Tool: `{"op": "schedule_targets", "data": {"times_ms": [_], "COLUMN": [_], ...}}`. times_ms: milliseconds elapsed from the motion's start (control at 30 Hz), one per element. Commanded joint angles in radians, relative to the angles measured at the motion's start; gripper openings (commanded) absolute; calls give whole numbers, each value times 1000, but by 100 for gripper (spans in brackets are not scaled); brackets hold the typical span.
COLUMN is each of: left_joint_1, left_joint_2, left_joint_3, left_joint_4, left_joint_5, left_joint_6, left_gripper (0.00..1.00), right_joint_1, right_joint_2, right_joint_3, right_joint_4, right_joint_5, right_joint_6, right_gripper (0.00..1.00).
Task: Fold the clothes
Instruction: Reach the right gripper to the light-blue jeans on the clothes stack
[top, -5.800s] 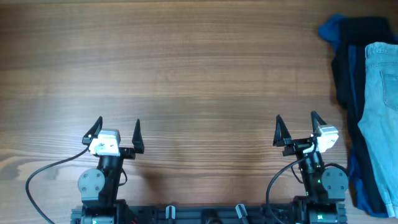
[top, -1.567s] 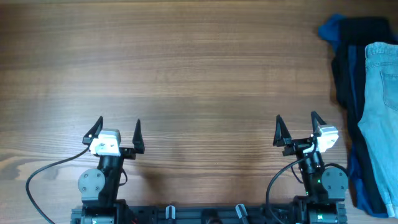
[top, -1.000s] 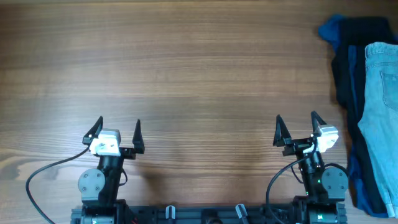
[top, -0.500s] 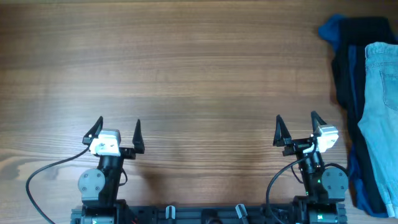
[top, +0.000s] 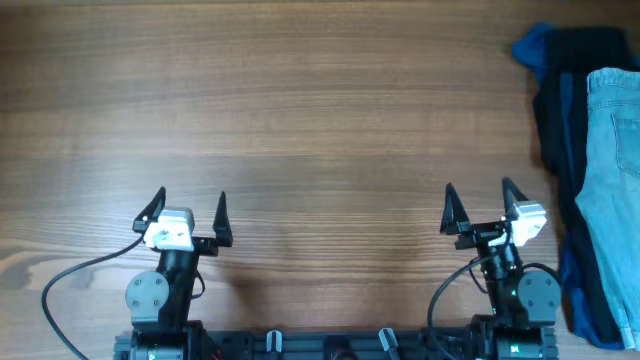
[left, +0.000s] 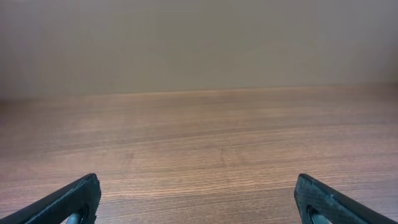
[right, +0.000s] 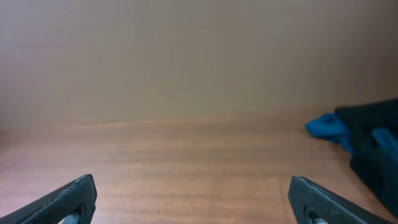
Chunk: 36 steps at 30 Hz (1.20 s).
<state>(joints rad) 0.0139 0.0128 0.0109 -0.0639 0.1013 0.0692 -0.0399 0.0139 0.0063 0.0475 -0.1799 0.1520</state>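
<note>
The clothes lie in a pile at the table's right edge. A pale blue denim garment (top: 612, 160) lies on top of a dark navy/black garment (top: 562, 110) and a royal blue garment (top: 532, 48). The dark (right: 373, 152) and royal blue (right: 326, 127) garments also show at the right of the right wrist view. My left gripper (top: 191, 205) is open and empty near the front edge, far left of the pile. My right gripper (top: 481, 198) is open and empty, just left of the pile. Both wrist views show jaws (left: 199, 202) (right: 196, 199) wide apart over bare wood.
The wooden table (top: 300, 120) spreads between and beyond the arms. The arm bases and a black cable (top: 70, 280) sit along the front edge. A plain wall stands behind the table's far edge (left: 199, 92).
The right gripper has shifted very slightly; nothing else has moved.
</note>
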Motion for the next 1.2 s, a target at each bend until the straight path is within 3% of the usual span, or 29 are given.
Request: {"op": "schedule_targets", "data": {"times_ms": [0,67,100,167,333,667,867,1000,1167], "left_joint_1": [-6,-6,-6,-6,-6,-6,-6,-6,-6], "left_joint_2": [-3,-3,-3,-3,-3,-3,-3,-3,-3], "left_joint_3": [-5,-5,-5,-5,-5,-5,-5,-5,-5], "left_joint_4": [-5,-5,-5,-5,-5,-5,-5,-5,-5], "left_joint_5": [-10,-10,-10,-10,-10,-10,-10,-10,-10], "left_joint_6": [-6,-6,-6,-6,-6,-6,-6,-6,-6], "left_gripper": [100,100,100,100,100,100,100,100,100], "right_joint_1": [3,3,3,3,3,3,3,3,3], "right_joint_2": [-4,-4,-4,-4,-4,-3,36,214,652], "right_joint_3": [-1,-1,-1,-1,-1,11,126,278,578], "right_joint_4": [5,5,6,27,66,78,204,203,62], "right_joint_5": [-51,-51,-51,-110,-290,-365,-365,-372,-513], "right_joint_6": [198,446,650,715,713,679,552,502,395], "right_gripper": [100,100,100,100,100,100,99,100,100]}}
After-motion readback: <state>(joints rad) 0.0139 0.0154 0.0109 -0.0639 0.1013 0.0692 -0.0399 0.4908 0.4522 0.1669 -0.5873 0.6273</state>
